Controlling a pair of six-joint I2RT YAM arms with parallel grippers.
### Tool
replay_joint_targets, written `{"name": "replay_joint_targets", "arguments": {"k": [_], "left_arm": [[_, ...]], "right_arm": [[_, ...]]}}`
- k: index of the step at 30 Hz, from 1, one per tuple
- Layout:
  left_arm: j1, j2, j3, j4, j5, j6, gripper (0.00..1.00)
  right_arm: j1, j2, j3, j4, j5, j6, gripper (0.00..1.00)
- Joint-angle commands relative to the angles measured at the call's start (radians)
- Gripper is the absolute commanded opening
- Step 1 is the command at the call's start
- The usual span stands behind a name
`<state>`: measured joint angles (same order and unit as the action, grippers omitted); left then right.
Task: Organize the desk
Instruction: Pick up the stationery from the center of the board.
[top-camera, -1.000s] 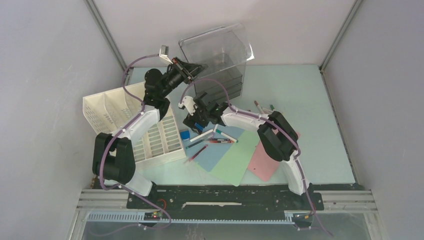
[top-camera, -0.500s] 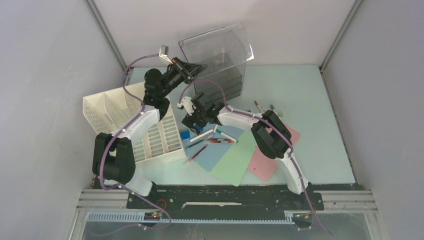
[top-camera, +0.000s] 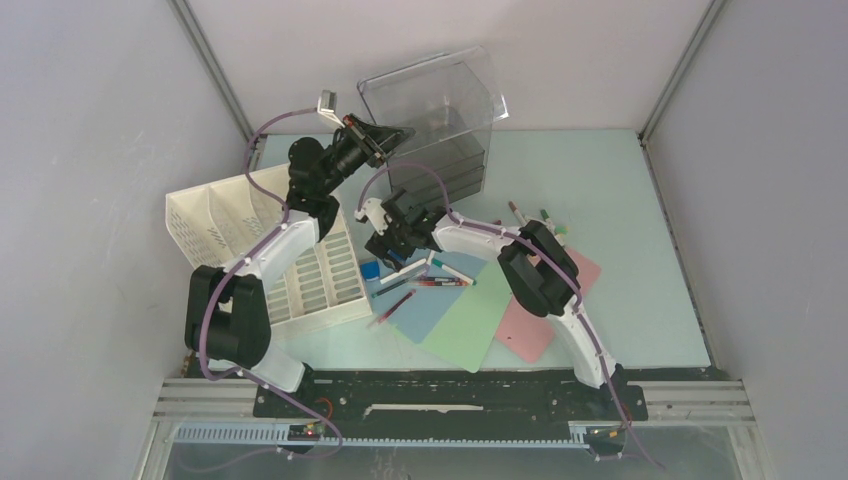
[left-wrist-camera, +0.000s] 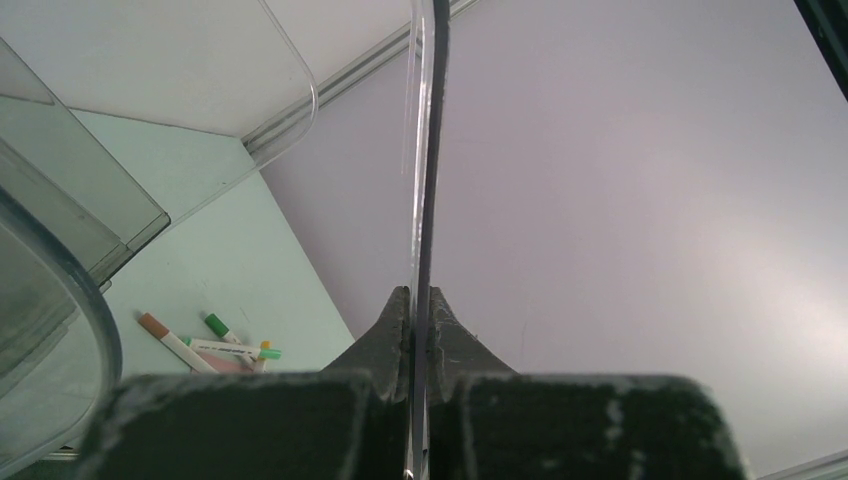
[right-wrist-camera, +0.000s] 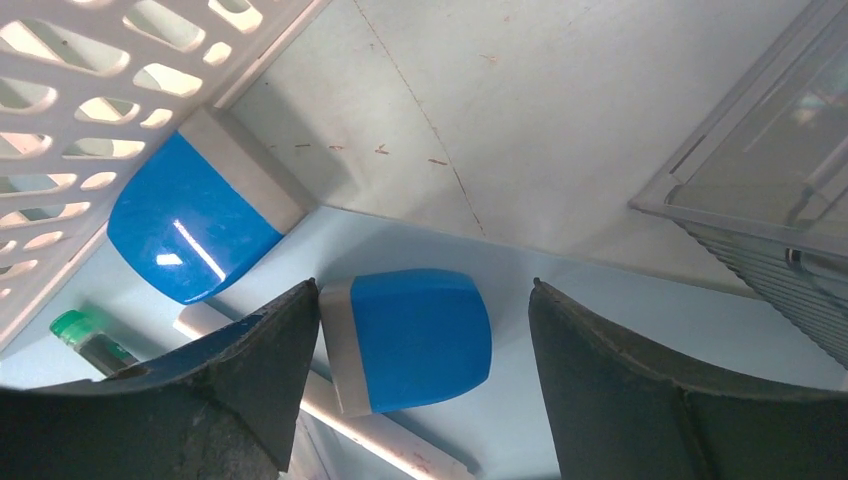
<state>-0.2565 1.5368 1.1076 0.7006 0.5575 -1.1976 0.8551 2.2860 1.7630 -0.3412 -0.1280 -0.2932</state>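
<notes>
By the left edge of the pale mint-green desk (top-camera: 640, 200) sits the white slotted plastic file rack (top-camera: 230, 225). The left gripper (left-wrist-camera: 420, 300) is pinched tight on a thin panel of the clear plastic drawer box (top-camera: 440, 100) at the far edge. The right gripper (right-wrist-camera: 425, 330) is spread around a blue eraser with a grey sleeve (right-wrist-camera: 410, 340), not closed on it. Mid-desk, pens (top-camera: 440, 282) and coloured paper sheets (top-camera: 470, 315) lie loose, so most of the sorting looks undone.

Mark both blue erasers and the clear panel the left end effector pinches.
lower blue eraser (right-wrist-camera: 415, 335): right wrist view, centre of its blue face.
upper blue eraser (right-wrist-camera: 190, 235): right wrist view, centre of its blue face.
clear panel (left-wrist-camera: 428, 150): left wrist view, on its thin edge.
</notes>
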Motion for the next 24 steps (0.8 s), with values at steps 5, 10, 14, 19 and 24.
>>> {"name": "replay_joint_targets", "arguments": {"k": [5, 10, 14, 19, 24], "left_arm": [[0.031, -0.035, 0.008, 0.026, -0.036, -0.033, 0.0], [0.032, -0.036, 0.003, 0.03, -0.036, -0.033, 0.0], [0.032, -0.035, 0.003, 0.033, -0.036, -0.034, 0.0], [0.033, -0.035, 0.006, 0.033, -0.035, -0.034, 0.0], [0.032, -0.036, 0.005, 0.033, -0.036, -0.035, 0.0]], "right_arm": [[0.011, 0.024, 0.041, -0.035, -0.016, 0.017, 0.79], [0.009, 0.025, 0.038, -0.044, -0.016, 0.016, 0.71], [0.006, 0.008, 0.022, -0.035, -0.015, 0.01, 0.62], [0.0, -0.034, -0.004, -0.018, -0.015, 0.004, 0.5], [-0.005, -0.082, -0.015, -0.006, -0.016, -0.008, 0.39]]}}
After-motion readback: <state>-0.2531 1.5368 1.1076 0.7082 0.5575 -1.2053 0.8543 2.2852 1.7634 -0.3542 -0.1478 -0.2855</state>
